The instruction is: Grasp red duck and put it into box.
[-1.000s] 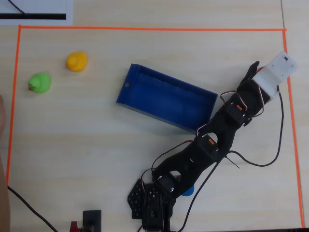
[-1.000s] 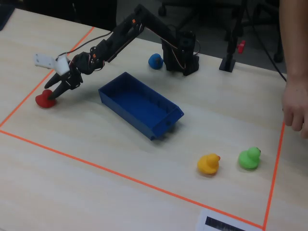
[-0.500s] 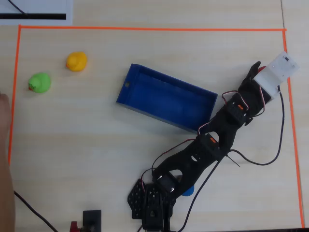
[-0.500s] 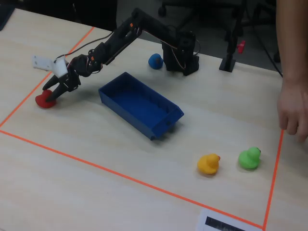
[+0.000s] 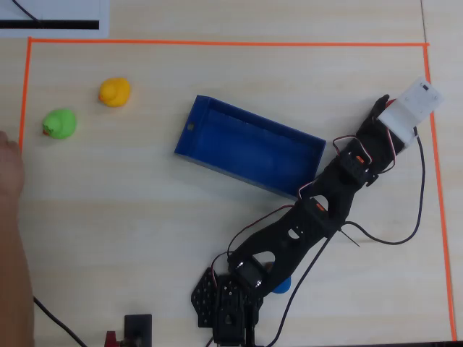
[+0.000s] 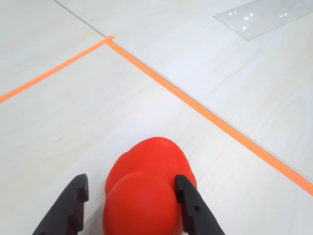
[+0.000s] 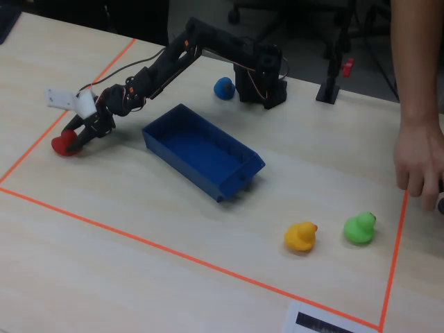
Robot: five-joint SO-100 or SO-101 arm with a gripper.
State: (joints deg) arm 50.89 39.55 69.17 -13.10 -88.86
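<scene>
The red duck (image 6: 146, 191) sits on the table near the taped corner and shows small in the fixed view (image 7: 60, 144). In the overhead view the wrist hides it. My gripper (image 6: 131, 183) is open around the duck: the right finger (image 6: 188, 203) touches its side and the left finger (image 6: 73, 198) stands off with a gap. In the fixed view the gripper (image 7: 73, 139) is low at the table. In the overhead view the gripper (image 5: 383, 108) is right of the box. The blue open-top box (image 5: 253, 148) lies empty mid-table, right of the duck in the fixed view (image 7: 201, 149).
A yellow duck (image 5: 114, 91) and a green duck (image 5: 59, 123) stand far from the arm. A blue duck (image 7: 223, 87) sits by the arm base (image 7: 262, 75). A person's hand (image 7: 416, 159) rests by the table edge. Orange tape (image 6: 205, 115) borders the work area.
</scene>
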